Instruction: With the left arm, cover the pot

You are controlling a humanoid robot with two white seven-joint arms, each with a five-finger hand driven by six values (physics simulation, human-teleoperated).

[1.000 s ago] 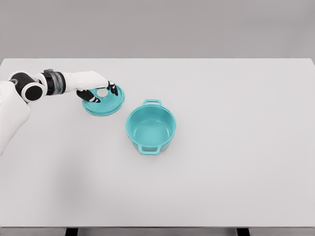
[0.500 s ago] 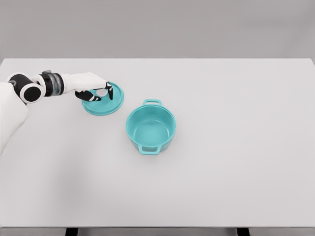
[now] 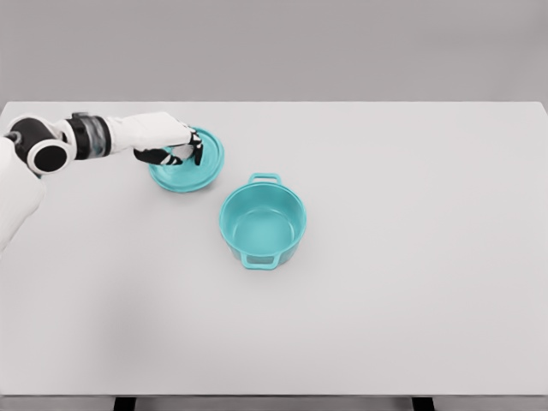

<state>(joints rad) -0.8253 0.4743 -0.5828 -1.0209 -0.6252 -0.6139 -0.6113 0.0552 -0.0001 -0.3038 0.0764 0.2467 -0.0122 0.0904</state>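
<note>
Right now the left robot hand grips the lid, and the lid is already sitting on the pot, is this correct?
Not quite. The left robot hand does grip the lid, but the lid is not on the pot. The head view shows the lid apart from the pot, to its upper left, and the pot open.

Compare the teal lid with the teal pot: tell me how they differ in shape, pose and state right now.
The lid is a shallow disc; the pot is a deep, open bowl with two loop handles on its rim. The lid is in the left hand, its fingers closed around the knob; nothing touches the pot. The lid sits farther back and to the left; the pot stands uncovered nearer the table's middle. Both are the same teal.
</note>
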